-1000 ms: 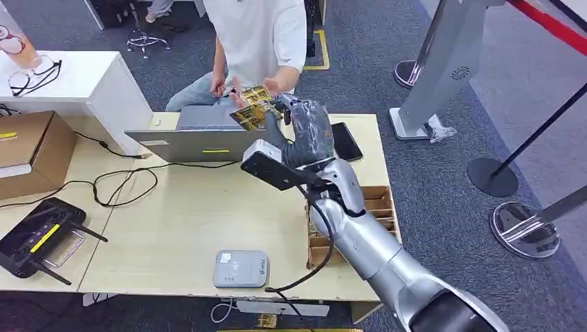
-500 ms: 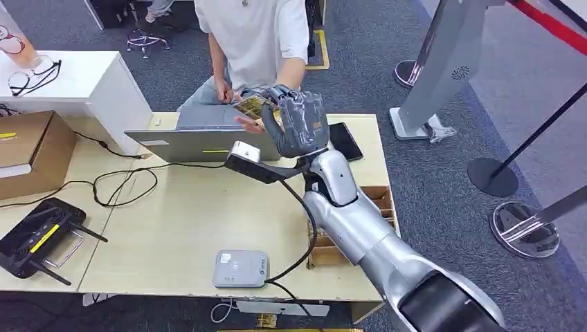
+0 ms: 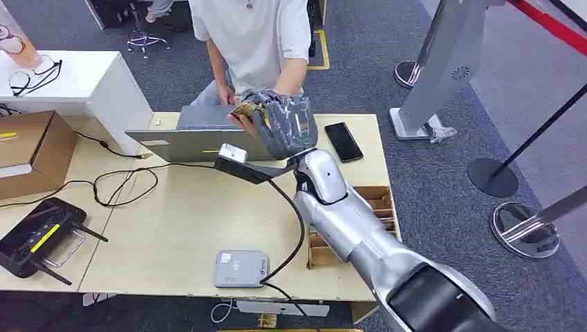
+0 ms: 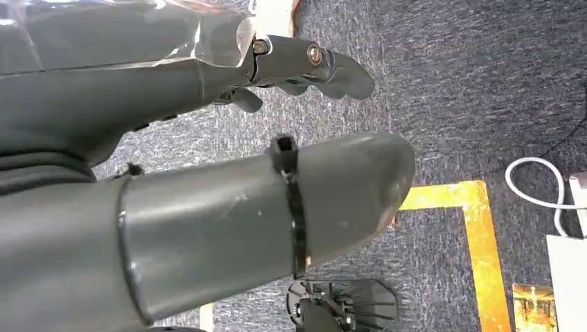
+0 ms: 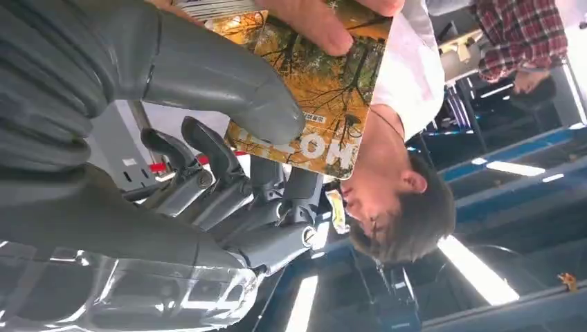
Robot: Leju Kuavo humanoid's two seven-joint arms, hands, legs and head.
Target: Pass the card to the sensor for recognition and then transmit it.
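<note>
The card, printed with autumn trees, is held up over the far edge of the surface, above the grey laptop and just in front of the seated person. The right hand grips it between thumb and fingers, while the person's fingers also hold its edge in the right wrist view. The left hand hangs over the carpet with its fingers apart and nothing in it.

The wooden compartment box at the right edge of the surface is largely hidden by the silver arm; what lies in its compartments cannot be told. A closed cardboard box sits at the far left. The grey sensor lies near the front edge, well apart from the card, and a black phone lies beside the hand.

Since a second ago the right hand has carried the card leftward and nearer the person, who has leaned in to take hold of it.
</note>
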